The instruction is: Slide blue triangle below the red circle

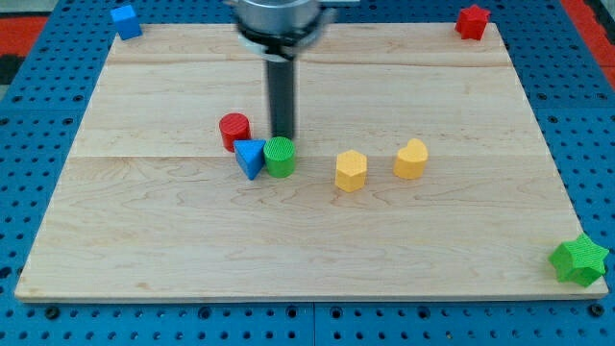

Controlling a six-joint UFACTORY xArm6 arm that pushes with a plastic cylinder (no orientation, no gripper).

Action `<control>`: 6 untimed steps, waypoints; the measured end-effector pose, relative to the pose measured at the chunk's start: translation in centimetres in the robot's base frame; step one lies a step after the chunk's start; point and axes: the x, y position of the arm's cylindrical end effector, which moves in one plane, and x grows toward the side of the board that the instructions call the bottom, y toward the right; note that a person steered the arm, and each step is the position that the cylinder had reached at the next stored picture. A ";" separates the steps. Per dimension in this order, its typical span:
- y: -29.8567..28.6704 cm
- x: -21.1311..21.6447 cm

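Observation:
The blue triangle (250,157) lies near the board's middle, just below and right of the red circle (234,130), close to or touching it. A green circle (280,157) sits against the triangle's right side. My tip (282,135) stands just above the green circle, right of the red circle, and its very end is partly hidden behind the green circle.
A yellow hexagon (351,171) and a yellow heart-shaped block (410,159) lie to the right. A blue cube (125,20) sits at the top left corner, a red star (471,21) at the top right, a green star (579,259) at the bottom right edge of the wooden board (144,250).

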 end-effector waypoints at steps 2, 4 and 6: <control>-1.7 -0.5; 6.4 0.6; -4.6 5.1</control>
